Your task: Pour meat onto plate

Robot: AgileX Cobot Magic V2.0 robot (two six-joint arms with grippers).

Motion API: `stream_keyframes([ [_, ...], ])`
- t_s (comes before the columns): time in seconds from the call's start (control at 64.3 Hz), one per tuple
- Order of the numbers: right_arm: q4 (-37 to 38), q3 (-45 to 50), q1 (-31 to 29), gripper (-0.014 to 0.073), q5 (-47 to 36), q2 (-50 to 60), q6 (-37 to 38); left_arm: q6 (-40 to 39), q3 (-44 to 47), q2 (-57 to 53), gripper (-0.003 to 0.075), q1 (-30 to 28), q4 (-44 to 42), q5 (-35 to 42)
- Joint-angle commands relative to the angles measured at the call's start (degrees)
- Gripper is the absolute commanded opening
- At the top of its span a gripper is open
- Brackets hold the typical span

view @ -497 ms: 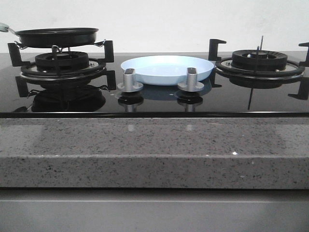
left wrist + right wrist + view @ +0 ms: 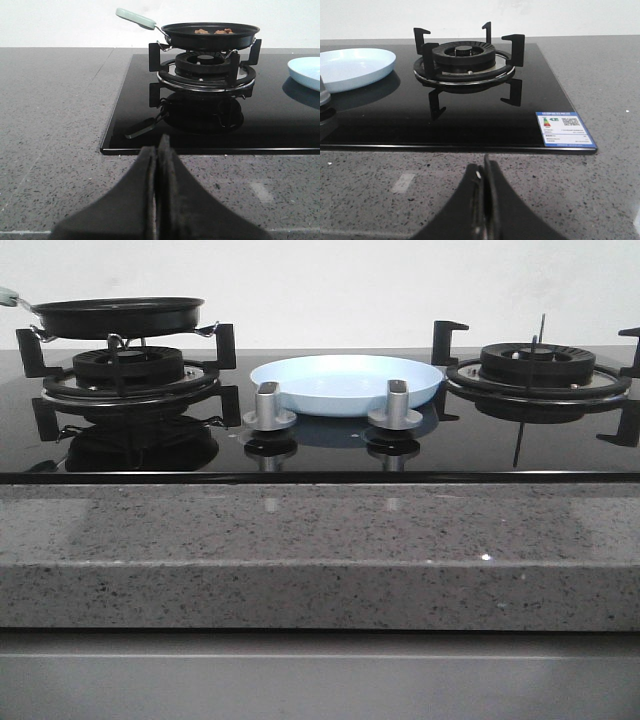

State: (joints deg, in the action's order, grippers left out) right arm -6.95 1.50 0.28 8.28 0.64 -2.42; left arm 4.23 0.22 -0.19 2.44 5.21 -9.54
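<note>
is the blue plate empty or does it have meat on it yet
Empty: the plate shows only bare blue surface. The meat sits in the frying pan on the left burner.

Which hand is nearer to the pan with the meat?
Left. The left hand faces the pan on its burner; the right hand faces the other burner.

Tabletop [image 2: 320, 540]: speckled grey stone, polished, smooth. Hob [image 2: 320, 450]: black glass, highly glossy, mirroring the matt black metal burner grates [image 2: 130, 375] and brushed silver metal knobs [image 2: 268, 405]. Plate [image 2: 345, 383]: pale blue, smooth, glossy; frying pan [image 2: 209, 35]: dark, satin metal.
</note>
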Motion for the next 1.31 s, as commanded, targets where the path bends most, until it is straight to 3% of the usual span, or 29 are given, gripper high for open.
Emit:
stream_keyframes([
  [0.0,0.6,-0.2,-0.4,-0.006,-4.4,0.9,-0.2,-0.5,0.3,-0.9,-0.002,-0.2,0.5,5.0],
  [0.886,0.6,-0.2,-0.4,-0.006,-4.4,0.9,-0.2,-0.5,0.3,-0.9,-0.002,-0.2,0.5,5.1],
  [1.088,0.6,-0.3,-0.4,-0.006,-4.9,0.9,-0.2,-0.5,0.3,-0.9,-0.002,-0.2,0.6,8.2],
  [1.197,0.6,-1.7,-0.4,-0.006,-4.9,0.9,-0.2,-0.5,-2.1,-0.9,-0.002,-0.2,1.5,9.2],
  [1.29,0.6,-6.6,-0.4,-0.006,-1.2,0.9,-0.2,-0.5,-7.7,0.2,-0.002,-0.2,1.4,5.3],
])
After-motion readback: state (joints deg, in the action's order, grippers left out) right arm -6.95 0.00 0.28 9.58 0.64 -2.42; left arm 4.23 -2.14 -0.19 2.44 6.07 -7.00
